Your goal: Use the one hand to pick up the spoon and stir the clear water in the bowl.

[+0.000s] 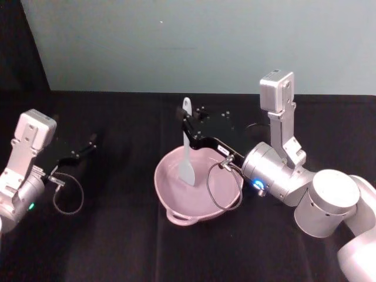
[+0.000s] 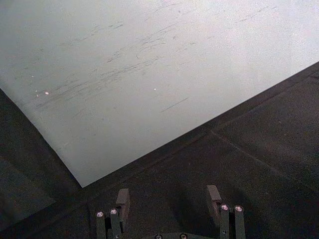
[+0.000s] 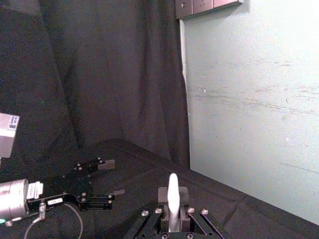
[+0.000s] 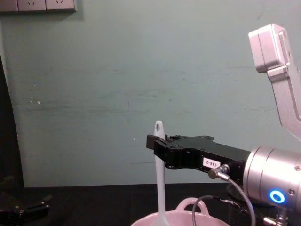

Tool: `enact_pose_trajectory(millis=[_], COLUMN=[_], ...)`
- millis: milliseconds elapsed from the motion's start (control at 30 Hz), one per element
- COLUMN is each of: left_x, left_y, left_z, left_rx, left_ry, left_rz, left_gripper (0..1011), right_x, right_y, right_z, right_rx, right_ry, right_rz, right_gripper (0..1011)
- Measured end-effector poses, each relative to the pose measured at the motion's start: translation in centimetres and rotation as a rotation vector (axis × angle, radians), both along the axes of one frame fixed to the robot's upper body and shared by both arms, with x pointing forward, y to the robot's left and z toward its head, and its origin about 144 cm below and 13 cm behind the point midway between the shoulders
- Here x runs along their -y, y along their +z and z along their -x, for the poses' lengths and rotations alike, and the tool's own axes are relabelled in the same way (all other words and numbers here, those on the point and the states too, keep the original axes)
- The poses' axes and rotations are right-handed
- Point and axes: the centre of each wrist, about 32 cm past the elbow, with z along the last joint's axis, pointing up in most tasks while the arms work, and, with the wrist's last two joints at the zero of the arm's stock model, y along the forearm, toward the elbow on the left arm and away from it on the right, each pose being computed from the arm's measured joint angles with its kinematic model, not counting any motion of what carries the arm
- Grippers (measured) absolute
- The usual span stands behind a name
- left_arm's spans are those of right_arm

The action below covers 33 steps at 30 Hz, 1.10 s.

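Silver right wrist [image 1: 273, 173] (blue ring [image 4: 276, 196] glowing) bears a black, white-labelled hand [image 4: 155, 142].

Black tablecloth [image 1: 117, 247], pale green wall [image 1: 205, 41] behind, dark curtain [image 3: 99, 74] beside it, white wall sockets [image 4: 37, 4] high up.

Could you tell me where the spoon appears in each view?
Head view: spoon upright at centre, head in the pink bowl.
Left wrist view: left gripper facing the wall.
Right wrist view: handle end in the right gripper.
Chest view: upright, centre.
Shared landmark: the right gripper holding it.
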Motion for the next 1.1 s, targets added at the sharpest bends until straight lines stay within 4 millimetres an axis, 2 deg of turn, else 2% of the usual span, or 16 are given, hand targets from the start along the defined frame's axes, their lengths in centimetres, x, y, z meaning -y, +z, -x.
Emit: enact_pose_trajectory(millis=[300, 567, 800, 1100], left_x=[0.0, 0.0, 0.0, 0.0], left_y=[0.0, 0.0, 0.0, 0.0], left_z=[0.0, 0.0, 0.0, 0.0], left_rx=[0.0, 0.0, 0.0, 0.0], left_ry=[0.0, 0.0, 0.0, 0.0], left_rz=[0.0, 0.0, 0.0, 0.0], left_gripper=[1011, 1011, 1011, 1011], right_x=[-0.8, -1.4, 0.3, 3.0], right_y=[-0.2, -0.4, -0.2, 0.3], right_z=[-0.5, -2.4, -3.2, -1.3], right_rx=[-0.007, -0.007, 0.005, 0.01], right_ry=[0.008, -0.009, -0.072, -0.124], right_rz=[-0.008, -0.003, 0.0, 0.022], right_gripper=[120, 121, 120, 120])
